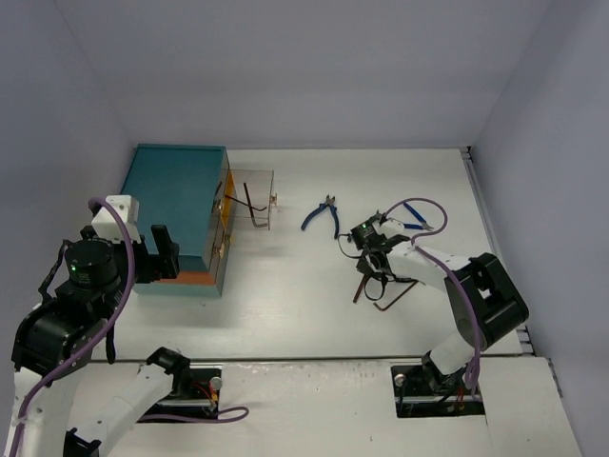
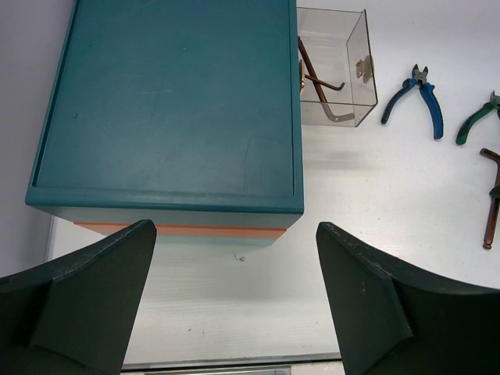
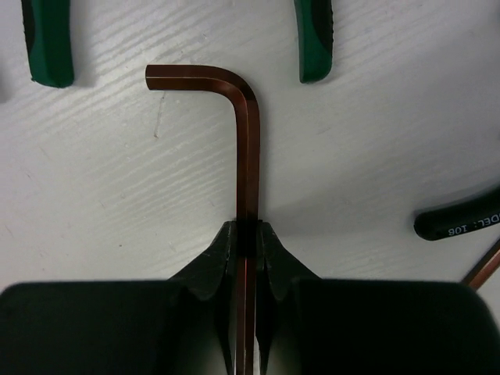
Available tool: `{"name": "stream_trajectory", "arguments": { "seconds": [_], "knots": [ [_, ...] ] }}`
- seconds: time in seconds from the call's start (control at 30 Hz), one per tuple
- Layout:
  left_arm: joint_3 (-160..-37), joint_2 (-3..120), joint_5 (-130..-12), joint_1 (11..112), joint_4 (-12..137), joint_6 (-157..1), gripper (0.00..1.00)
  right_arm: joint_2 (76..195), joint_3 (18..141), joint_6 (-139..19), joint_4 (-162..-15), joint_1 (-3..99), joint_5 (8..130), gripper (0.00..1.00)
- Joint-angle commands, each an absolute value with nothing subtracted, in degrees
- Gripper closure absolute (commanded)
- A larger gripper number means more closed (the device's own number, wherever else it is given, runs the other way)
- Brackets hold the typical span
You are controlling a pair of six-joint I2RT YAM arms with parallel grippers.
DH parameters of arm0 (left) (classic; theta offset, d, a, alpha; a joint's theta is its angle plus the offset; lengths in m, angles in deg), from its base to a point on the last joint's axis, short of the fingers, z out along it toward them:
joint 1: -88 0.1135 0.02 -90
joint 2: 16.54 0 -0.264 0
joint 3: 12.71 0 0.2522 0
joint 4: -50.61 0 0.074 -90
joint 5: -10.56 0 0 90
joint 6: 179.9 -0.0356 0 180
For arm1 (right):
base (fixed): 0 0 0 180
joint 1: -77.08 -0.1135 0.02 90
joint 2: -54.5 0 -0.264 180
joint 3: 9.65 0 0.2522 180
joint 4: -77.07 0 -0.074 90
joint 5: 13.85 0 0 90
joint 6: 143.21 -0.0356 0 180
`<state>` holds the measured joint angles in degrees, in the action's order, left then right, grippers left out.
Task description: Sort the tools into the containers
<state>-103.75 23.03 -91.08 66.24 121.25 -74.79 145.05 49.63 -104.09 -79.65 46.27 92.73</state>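
Observation:
The teal chest [image 1: 176, 205] with an orange band stands at the left, one clear drawer [image 1: 252, 198] pulled out with two hex keys [image 2: 319, 86] in it. Blue pliers [image 1: 324, 212] lie in the middle. My right gripper [image 3: 248, 228] is shut on a dark L-shaped hex key [image 3: 234, 117], its short leg pointing left; in the top view the gripper [image 1: 366, 259] is low over the table. Green plier handles [image 3: 48, 43] lie just beyond. My left gripper [image 2: 234, 258] is open and empty, in front of the chest's near side.
Another hex key [image 1: 395, 293] lies near my right arm, and blue-handled pliers [image 1: 414, 226] behind it. A black handle [image 3: 461, 220] lies right of my right gripper. Green pliers [image 2: 478, 119] and a hex key [image 2: 492, 195] show at the left wrist view's right edge. White walls surround the table.

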Motion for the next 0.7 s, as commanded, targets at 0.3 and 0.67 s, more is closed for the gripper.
{"name": "stream_trajectory", "arguments": {
  "seconds": [0.3, 0.67],
  "knots": [
    [-105.1, 24.6, -92.6, 65.9, 118.8, -75.0, 0.19, 135.7, 65.9, -84.0, -78.7, 34.0, 96.7, 1.0],
    [-106.2, 25.2, -91.7, 65.9, 118.9, -75.3, 0.19, 159.0, 113.1, -60.0, -80.7, 33.2, 80.0, 1.0]
  ]
}}
